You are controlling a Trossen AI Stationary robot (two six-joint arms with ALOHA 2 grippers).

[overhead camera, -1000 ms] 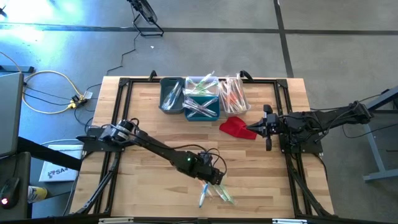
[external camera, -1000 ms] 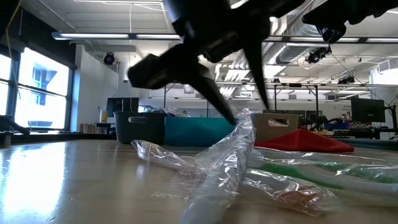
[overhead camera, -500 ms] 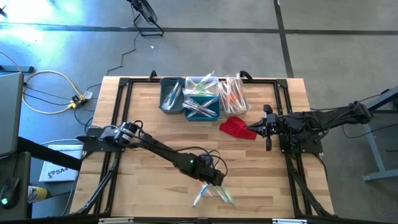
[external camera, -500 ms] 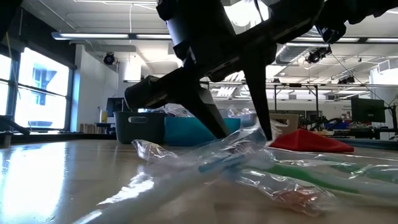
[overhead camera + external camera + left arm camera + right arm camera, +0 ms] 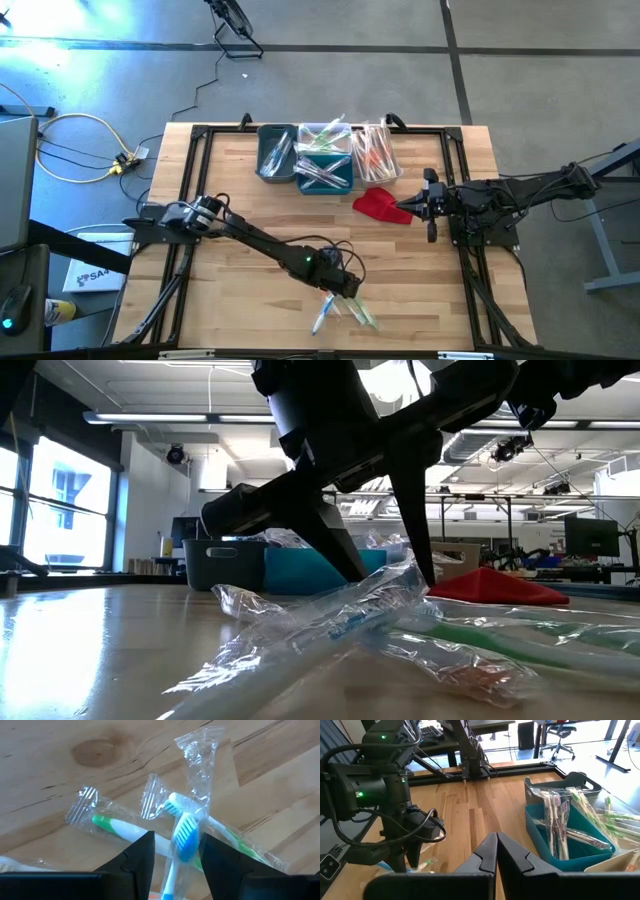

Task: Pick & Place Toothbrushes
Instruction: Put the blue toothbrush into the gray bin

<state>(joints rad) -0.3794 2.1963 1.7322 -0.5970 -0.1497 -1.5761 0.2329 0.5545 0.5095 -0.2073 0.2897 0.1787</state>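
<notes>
Your left pincer (image 5: 175,855) is down at the near middle of the counter (image 5: 240,210), over a small heap of wrapped toothbrushes (image 5: 340,312). Its fingers (image 5: 137,857) straddle a blue toothbrush (image 5: 184,837) in its clear wrapper; the wrist view shows the brush head between the two tips. The jaws stand apart around it, and you cannot tell from these views whether they press it. In the low view the blue brush (image 5: 345,622) slants, its far end up between the fingertips, the near end trailing on the wood.

Two green toothbrushes (image 5: 117,826) lie side by side under the blue one, flat on the counter, wrappers touching.

Your right pincer (image 5: 408,208) is clenched, empty, and waits at the right side of the counter, its tip just beside the red cloth (image 5: 378,203).

At the far middle edge four bins stand together: grey bin (image 5: 275,155) on the left, teal bin (image 5: 325,165) in the middle with a clear one behind it, white bin (image 5: 376,152) on the right. All four hold wrapped toothbrushes; those in the white bin show orange handles.

A yellow cable (image 5: 80,145) lies on the floor to the left of the counter.
</notes>
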